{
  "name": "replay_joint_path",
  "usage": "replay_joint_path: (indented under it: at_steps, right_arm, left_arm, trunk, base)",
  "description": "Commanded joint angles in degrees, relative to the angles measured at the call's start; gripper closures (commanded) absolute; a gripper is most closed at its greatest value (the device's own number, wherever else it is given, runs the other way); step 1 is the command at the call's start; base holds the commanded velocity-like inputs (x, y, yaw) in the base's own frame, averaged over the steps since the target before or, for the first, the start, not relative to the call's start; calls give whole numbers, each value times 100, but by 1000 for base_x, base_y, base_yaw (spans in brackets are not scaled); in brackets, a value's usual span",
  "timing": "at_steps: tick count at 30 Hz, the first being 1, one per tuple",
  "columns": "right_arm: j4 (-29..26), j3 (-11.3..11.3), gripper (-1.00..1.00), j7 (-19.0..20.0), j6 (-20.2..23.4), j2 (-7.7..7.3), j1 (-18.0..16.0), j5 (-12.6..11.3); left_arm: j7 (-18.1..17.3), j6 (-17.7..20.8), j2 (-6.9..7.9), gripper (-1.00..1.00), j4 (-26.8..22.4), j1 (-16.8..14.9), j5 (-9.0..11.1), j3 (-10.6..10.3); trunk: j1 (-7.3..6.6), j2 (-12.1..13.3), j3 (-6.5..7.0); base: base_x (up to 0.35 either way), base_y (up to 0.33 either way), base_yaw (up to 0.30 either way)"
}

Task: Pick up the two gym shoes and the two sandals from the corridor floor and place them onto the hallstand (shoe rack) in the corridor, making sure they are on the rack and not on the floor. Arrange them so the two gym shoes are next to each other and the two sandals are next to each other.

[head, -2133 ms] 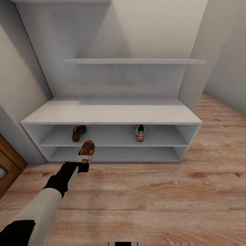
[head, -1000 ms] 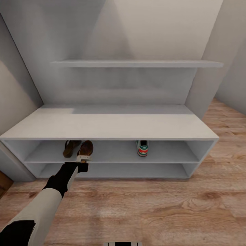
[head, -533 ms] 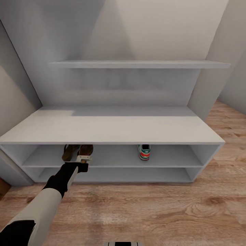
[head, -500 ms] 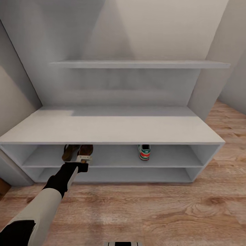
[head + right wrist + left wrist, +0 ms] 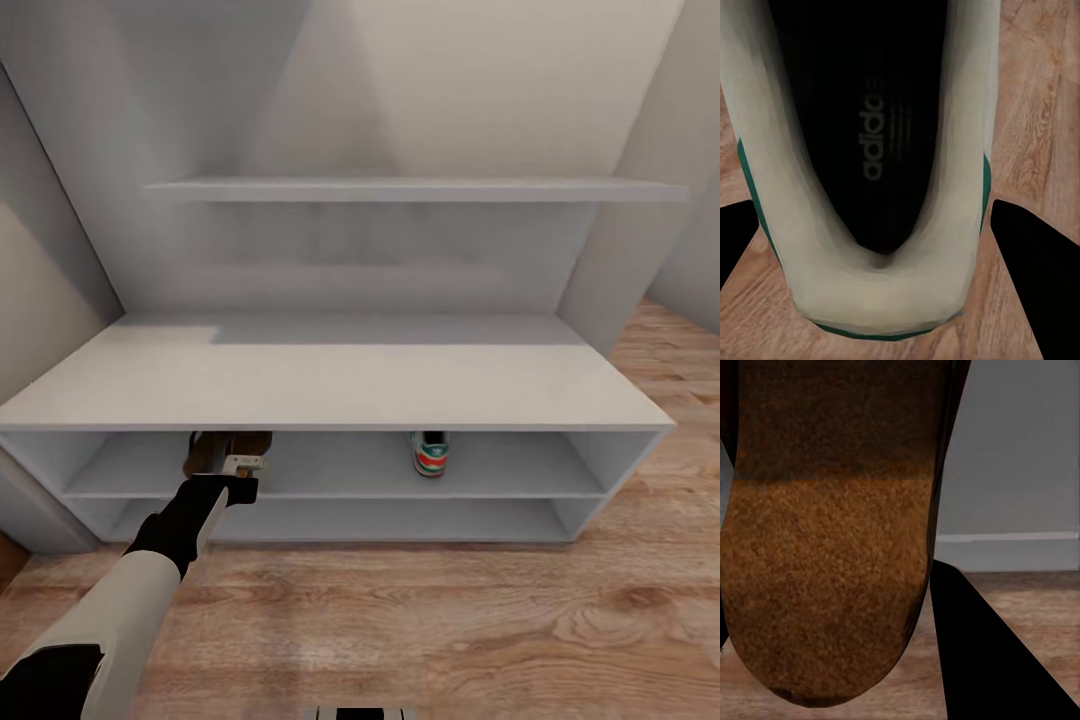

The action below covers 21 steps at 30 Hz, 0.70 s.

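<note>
Under bench top (image 5: 330,385), sandals (image 5: 228,447) half hidden

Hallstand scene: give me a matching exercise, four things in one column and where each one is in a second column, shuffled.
Things:
1. held sandal
2. shelved gym shoe
3. held gym shoe
4. wall shelf

Places:
A. hallstand's upper row, right of middle
B. on the wall above the hallstand's top
C. hallstand's upper row, left part
D. over the wood floor

Pairs: 1-C, 2-A, 3-D, 4-B
</note>
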Motion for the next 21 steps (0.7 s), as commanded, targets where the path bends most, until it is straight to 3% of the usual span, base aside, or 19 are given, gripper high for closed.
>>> replay_joint_path:
  at_steps: [1,21]
  right_arm:
    - [3,2,100,-9,-24,-1,-3,-42]
    - [3,2,100,-9,-25,-1,-3,-42]
  left_arm:
    - [-41,26,-3,100,-9,-1,-71,17]
    - [56,22,24,100,-9,7,-70,16]
  trunk:
    - [1,-2,-5]
    - [1,-2,-5]
  base:
    - [198,114,0]
    - [94,10,0]
